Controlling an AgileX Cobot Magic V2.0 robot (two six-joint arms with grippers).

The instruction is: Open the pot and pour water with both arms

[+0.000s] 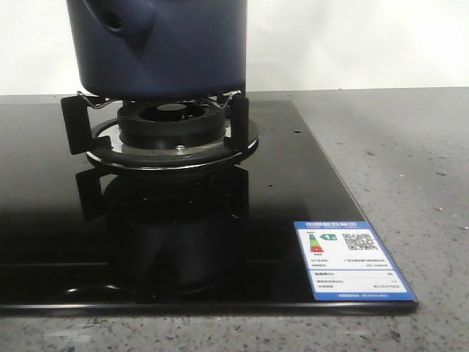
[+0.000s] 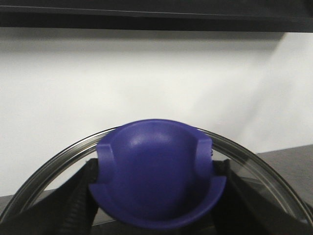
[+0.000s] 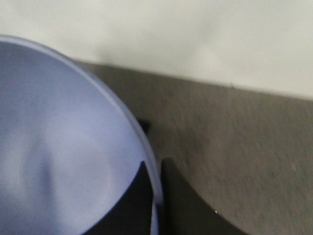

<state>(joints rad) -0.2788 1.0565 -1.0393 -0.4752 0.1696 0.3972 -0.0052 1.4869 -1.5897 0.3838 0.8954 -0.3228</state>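
Observation:
The dark navy pot [image 1: 161, 51] stands on the gas burner [image 1: 172, 128], its stubby tube handle [image 1: 117, 18] at the upper left; its top is cut off by the frame. No gripper shows in the front view. My left gripper [image 2: 155, 188] is shut on the purple-blue knob [image 2: 156, 166] of a glass lid [image 2: 54, 164], one finger [image 2: 78, 200] on each side. My right gripper [image 3: 157, 193] is shut on the rim of a periwinkle bowl [image 3: 58, 147], one finger [image 3: 137, 200] inside it and the other outside.
The burner sits on a black glass hob [image 1: 58, 242] with a blue-and-white energy label [image 1: 353, 260] at its front right corner. Grey speckled counter [image 1: 396, 147] lies to the right and in front. A white wall is behind.

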